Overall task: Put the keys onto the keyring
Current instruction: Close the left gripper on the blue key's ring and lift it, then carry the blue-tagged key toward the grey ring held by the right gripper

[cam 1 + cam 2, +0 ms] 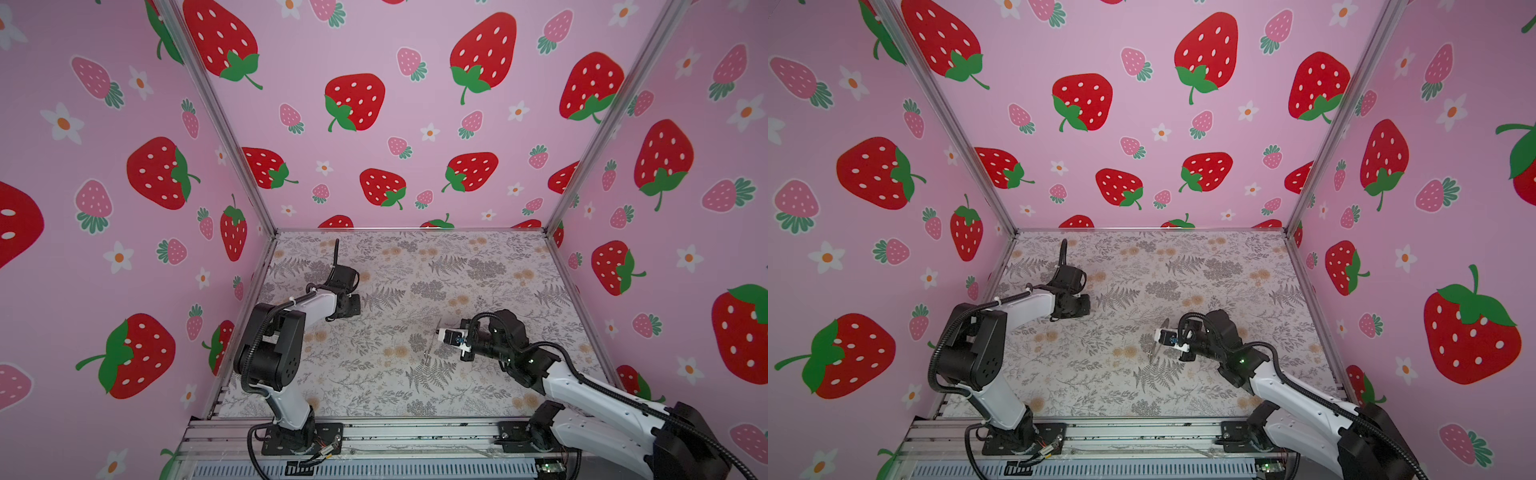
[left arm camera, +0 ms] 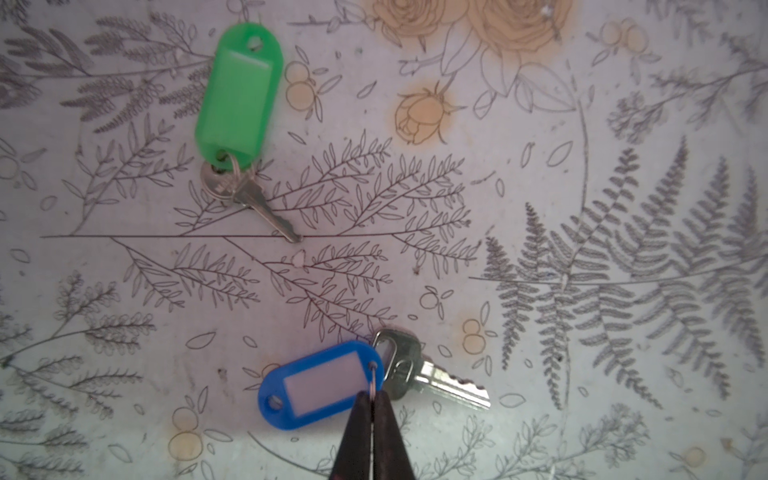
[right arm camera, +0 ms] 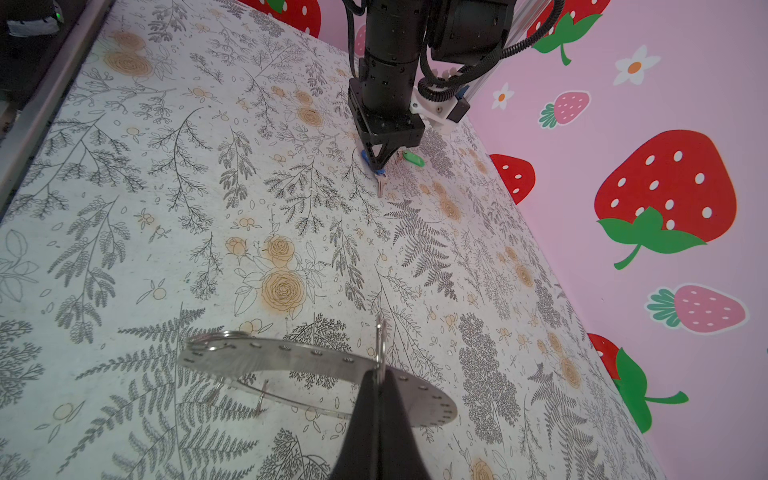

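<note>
The tabletop (image 1: 415,266) is floral-printed and boxed in by strawberry-patterned walls (image 1: 415,54); both arms cover parts of its near half. The left arm (image 1: 316,303) reaches over the left half of the tabletop with its wrist bent straight down; in both top views this wrist hides its jaws and both keys. The right arm (image 1: 582,386) stretches low from the near right corner toward the centre. The keyring (image 3: 291,357), a flat perforated metal ring, is right of centre and tilted up on edge; the right jaws are fully closed on a small wire loop at its rim; whether its lower edge touches the tabletop cannot be told; in a top view the keyring (image 1: 1154,351) shows only as a thin sliver. The green-tagged key (image 2: 239,95) lies flat, clear of the jaws. The blue-tagged key (image 2: 320,384) lies near it; the left jaws are pinched tight on its small split ring.
</note>
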Tool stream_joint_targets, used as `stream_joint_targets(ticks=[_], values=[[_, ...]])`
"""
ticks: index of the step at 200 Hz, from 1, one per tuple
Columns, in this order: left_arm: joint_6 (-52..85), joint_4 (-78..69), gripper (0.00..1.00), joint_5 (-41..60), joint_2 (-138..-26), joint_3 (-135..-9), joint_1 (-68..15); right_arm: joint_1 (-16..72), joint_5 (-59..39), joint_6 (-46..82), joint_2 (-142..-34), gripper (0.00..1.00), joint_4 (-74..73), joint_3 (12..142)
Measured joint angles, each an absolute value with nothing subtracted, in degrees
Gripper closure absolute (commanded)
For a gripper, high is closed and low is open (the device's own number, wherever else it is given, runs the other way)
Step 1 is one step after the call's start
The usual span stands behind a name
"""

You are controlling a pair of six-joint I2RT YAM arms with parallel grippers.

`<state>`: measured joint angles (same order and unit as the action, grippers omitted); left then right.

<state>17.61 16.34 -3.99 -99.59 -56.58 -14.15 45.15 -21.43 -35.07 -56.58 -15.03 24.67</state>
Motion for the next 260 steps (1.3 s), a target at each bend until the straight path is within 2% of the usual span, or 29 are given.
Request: stream_joint_targets(ticks=[56,104,184,226,260], values=[[10.3,15.2,1.00,4.8,-88.6,-54.0,-14.7,45.1,-20.5,-34.2,-56.5,1.00,-14.9,24.8],[0.9,12.1,1.00,20.1,-78.1,-50.1,-15.4,45.1,-20.2,-33.2,-57.9,1.00,-13.7,28.6],[-13.8,7.5,1.00,43.0,-69.6,-48.2,-18.2,45.1,-23.1,-31.3,-60.1,1.00,-8.3,35.4],[-23.8,7.9,1.00,45.5,-65.6,-47.7,-22.6,45.0,-23.6,-31.6,-61.4,1.00,-4.9,37.2],[-30.5,9.1,1.00,42.2,-63.8,-47.7,-27.2,44.9,-23.4,-33.7,-61.4,1.00,-3.8,37.3]])
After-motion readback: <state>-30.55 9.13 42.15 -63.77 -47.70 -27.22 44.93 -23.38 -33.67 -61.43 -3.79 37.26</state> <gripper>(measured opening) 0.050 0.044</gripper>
